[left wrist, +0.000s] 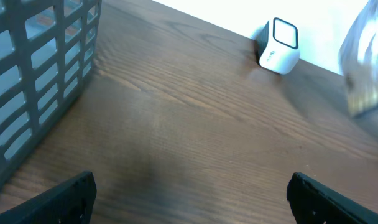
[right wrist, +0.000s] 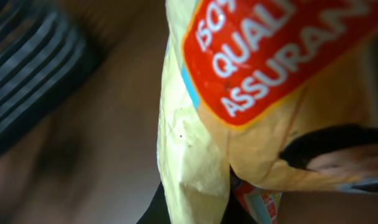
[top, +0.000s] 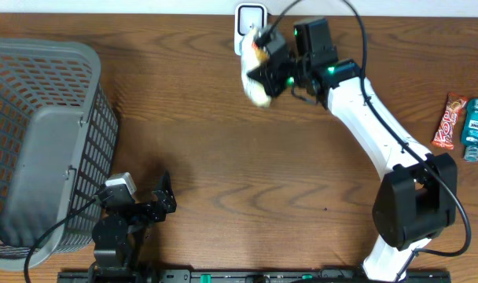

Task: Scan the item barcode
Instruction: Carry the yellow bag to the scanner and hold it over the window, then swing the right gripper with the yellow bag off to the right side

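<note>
Packet [right wrist: 195, 155] in right jaws; left jaws wide.

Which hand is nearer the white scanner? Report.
Right. The right hand, shut on a yellow packet, is close by the scanner; the open left hand is far off, beside the grey basket.

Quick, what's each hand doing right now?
Left hand: open, holding nothing.
Right hand: closed on the yellow packet.
</note>
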Motion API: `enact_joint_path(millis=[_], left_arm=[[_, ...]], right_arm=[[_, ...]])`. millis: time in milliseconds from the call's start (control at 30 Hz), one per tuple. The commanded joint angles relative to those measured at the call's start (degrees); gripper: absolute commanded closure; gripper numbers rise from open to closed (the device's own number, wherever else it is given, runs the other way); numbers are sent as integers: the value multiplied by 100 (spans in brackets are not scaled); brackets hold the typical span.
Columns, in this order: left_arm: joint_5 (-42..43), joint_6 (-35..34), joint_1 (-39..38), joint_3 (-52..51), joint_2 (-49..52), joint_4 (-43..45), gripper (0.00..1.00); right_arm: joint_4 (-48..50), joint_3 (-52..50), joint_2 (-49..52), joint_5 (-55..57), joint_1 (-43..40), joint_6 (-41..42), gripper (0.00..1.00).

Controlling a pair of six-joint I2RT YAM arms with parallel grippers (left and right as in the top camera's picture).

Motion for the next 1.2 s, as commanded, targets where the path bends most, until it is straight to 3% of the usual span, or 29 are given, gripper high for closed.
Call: enact_joint_path(millis=[0, 233, 467, 633, 767, 967, 1067, 1167], left_arm=[[55, -57, 20, -33, -15, 4, 2], [55, -57, 20, -33, -15, 4, 2], [55, -55, 20, -33, -15, 4, 2], [55, -57, 20, -33, -15, 4, 2], [55, -57, 20, -33, -15, 4, 2], [55, -57, 20, -33, -15, 4, 2], [55, -55, 20, -33, -15, 4, 2], [55, -57, 20, -33, -15, 4, 2]], right_arm=[[400, 704, 219, 1049, 26, -459, 99], [625, 2793, 1746, 1818, 63, -1484, 99], [621, 5051, 3482, 2601, 160, -1847, 99], [627, 5458, 3941, 3003, 337, -2223, 99], [632, 5506, 3906, 3338, 369, -1849, 99], [-1220, 5840, 3220, 5182, 323, -1377, 99], [-2835, 5840, 2830, 6148, 125, 2, 99], [-4531, 5840, 2673, 6227, -284, 1504, 99]])
